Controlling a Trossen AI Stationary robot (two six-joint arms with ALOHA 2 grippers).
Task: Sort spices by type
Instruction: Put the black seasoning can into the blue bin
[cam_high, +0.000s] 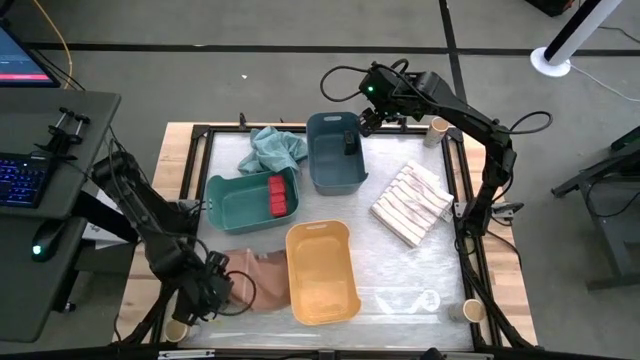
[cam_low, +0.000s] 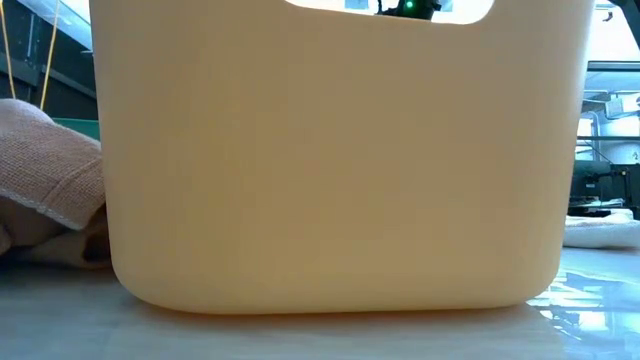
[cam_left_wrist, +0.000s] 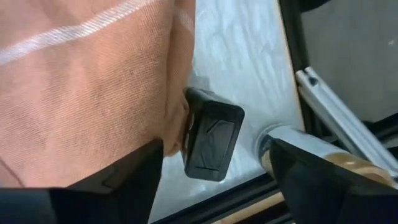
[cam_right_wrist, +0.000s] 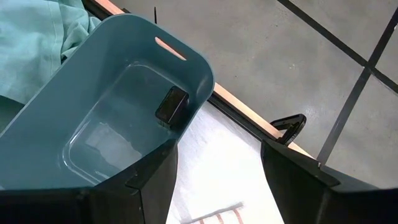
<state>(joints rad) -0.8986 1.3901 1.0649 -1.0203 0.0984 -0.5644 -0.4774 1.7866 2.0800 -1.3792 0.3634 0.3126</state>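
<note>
The left gripper was well above the near left corner of the table, by the tan cloth. Its fingers stood wide apart above a dark grey box, which lay on the table touching the cloth. The step looked like picking up this box. Next, the fingers would need to go down and close on it.

The right gripper hung over the blue bin, partly open and holding nothing. One dark grey box lay inside. Red boxes sat in the green bin.
</note>
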